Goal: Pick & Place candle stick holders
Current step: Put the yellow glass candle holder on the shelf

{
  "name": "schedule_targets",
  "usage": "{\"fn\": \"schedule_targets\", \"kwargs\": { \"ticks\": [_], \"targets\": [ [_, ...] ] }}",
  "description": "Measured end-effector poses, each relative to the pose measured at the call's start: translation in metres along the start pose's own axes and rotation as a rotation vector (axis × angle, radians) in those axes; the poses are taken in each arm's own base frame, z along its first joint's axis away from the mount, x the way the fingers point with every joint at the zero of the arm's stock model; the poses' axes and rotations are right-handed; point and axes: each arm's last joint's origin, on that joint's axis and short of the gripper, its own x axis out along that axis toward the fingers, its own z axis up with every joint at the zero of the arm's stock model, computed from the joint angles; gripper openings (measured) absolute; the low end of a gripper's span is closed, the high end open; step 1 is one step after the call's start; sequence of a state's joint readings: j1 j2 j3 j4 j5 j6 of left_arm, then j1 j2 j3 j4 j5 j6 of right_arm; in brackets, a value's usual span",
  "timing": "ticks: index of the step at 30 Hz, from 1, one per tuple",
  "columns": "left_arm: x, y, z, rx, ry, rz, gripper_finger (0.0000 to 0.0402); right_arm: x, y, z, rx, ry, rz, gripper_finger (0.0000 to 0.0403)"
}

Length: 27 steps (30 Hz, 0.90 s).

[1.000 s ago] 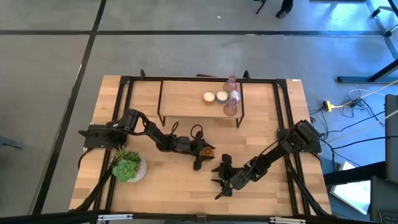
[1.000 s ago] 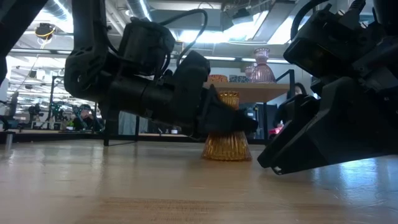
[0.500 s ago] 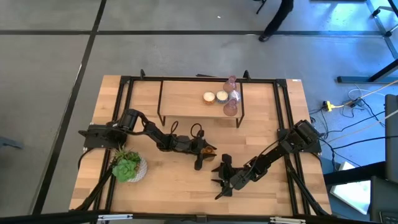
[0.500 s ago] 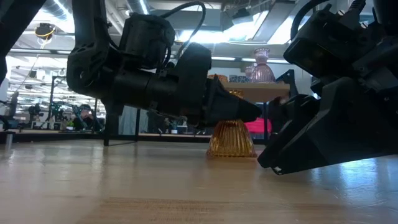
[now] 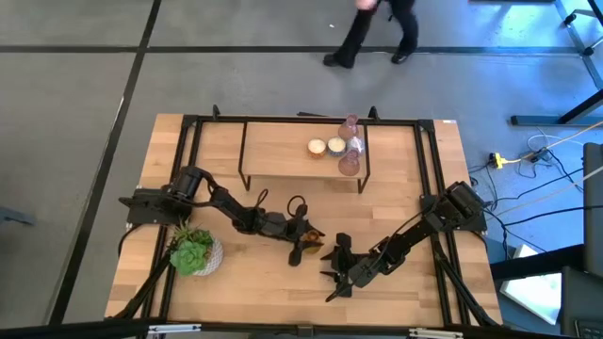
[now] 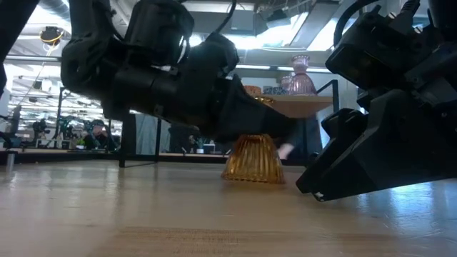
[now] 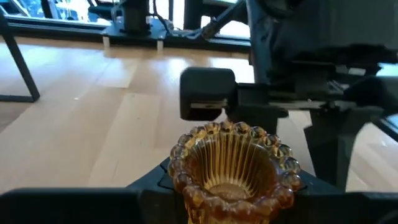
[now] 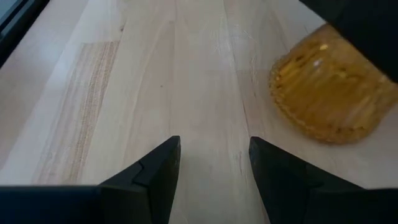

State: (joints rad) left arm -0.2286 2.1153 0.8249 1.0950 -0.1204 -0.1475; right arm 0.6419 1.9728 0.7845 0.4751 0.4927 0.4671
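Note:
The amber-gold holder point(image 5: 314, 234) stands mid-table, ribbed with a beaded rim; it also shows in the low view point(image 6: 251, 160), the left wrist view point(image 7: 230, 158) and the right wrist view point(image 8: 326, 93). My left gripper point(image 5: 308, 237) is shut on it. My right gripper point(image 5: 337, 266) is open and empty, low over the table just right of and nearer than the holder. The cream-white holder point(image 5: 316, 146), another pale one point(image 5: 336, 146) and two pink glass ones point(image 5: 350, 141) stand on the raised shelf point(image 5: 283, 151). My left gripper pinches the amber holder's upper part, just under the beaded rim point(image 7: 177, 186), between its two fingers, one on each side. The fingers come from the table's left, slanting a little down. The holder's wide ribbed foot point(image 6: 251, 175) is at the table top, slightly tilted; whether it touches, I cannot tell.
A green succulent in a white pot point(image 5: 195, 252) stands at the near left beside the left arm. The shelf's black frame point(image 5: 363, 174) stands behind the holder. A person's legs point(image 5: 377, 28) cross the floor beyond the far edge.
My left gripper has gone a little toward the table's near edge, now shut on the amber holder, which has moved with it and now stands slightly tilted. A person has walked leftward across the floor beyond the table.

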Motion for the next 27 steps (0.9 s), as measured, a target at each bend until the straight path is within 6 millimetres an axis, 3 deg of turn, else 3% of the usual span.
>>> {"fn": "schedule_targets", "kwargs": {
  "ticks": [12, 19, 22, 27],
  "targets": [
    [-0.015, -0.009, 0.047, 0.101, -0.024, 0.009, 0.0123, 0.000, 0.000, 0.000, 0.000, 0.000, 0.000, 0.0197],
    [-0.044, -0.008, 0.089, 0.186, -0.039, 0.057, 0.0122, 0.000, 0.000, 0.000, 0.000, 0.000, 0.000, 0.0197],
    [-0.063, 0.001, 0.106, 0.231, -0.043, 0.116, 0.0125, 0.000, 0.000, 0.000, 0.001, -0.001, 0.000, 0.0197],
    [-0.098, 0.034, 0.143, 0.284, -0.091, 0.246, 0.0120, 0.000, 0.000, 0.000, 0.002, -0.004, 0.001, 0.0197]
  ]
}}
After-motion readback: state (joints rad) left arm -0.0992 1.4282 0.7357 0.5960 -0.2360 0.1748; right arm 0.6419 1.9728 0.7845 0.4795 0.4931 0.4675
